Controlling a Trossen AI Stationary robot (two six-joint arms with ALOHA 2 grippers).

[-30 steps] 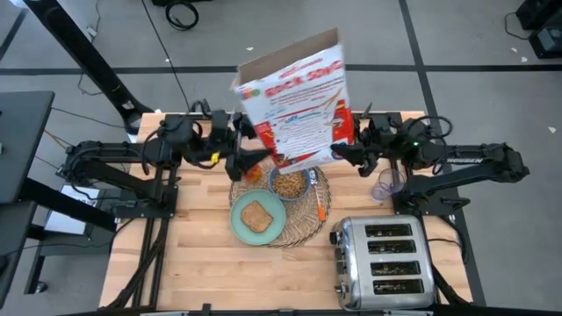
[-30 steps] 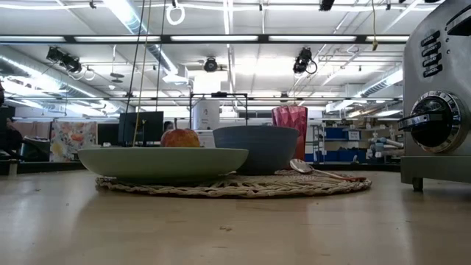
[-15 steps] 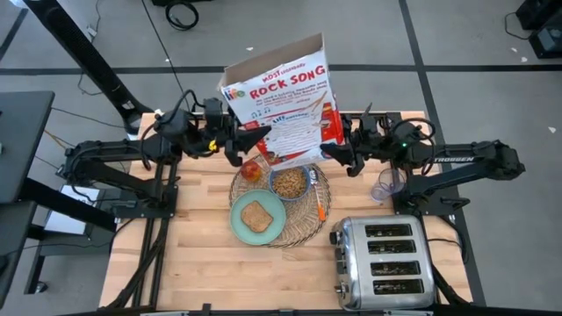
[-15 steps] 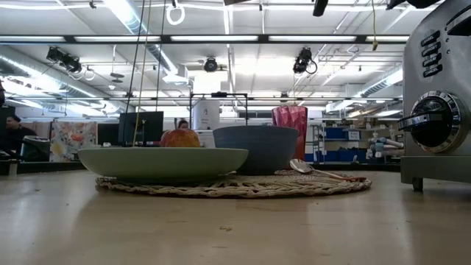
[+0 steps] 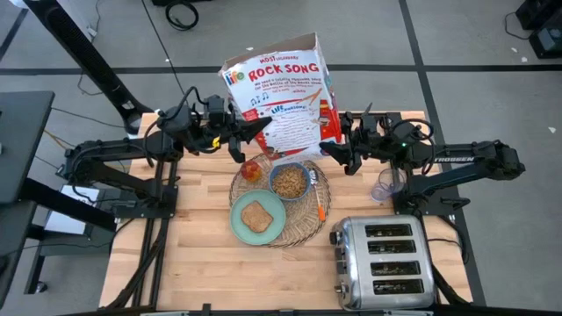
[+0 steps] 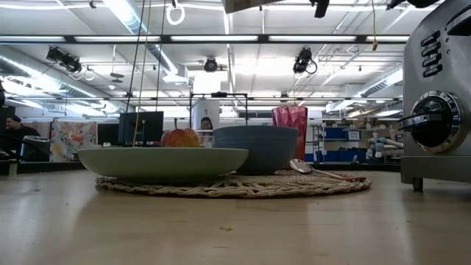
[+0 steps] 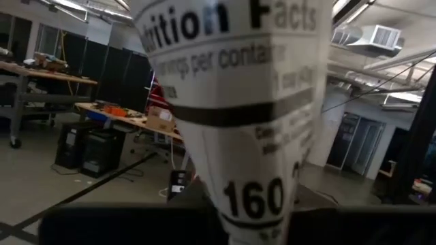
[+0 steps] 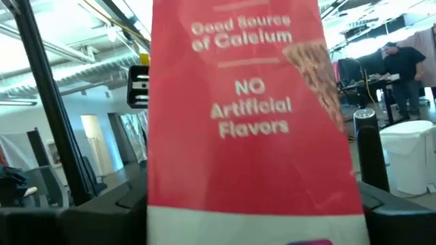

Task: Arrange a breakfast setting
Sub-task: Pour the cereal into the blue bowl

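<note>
Two black jointed arms, left arm [image 5: 114, 158] and right arm [image 5: 465, 162], trail thin dark cables; the right one carries white lettering.

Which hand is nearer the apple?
Left. The left hand is just above-left of the apple; the right hand is across the bowl from it.

You're looking at a wood table [image 5: 202, 263] carrying a wicker placemat [image 5: 303, 230], a chrome toaster [image 5: 384, 262] and a clear tub [image 5: 384, 187] beside it.
</note>
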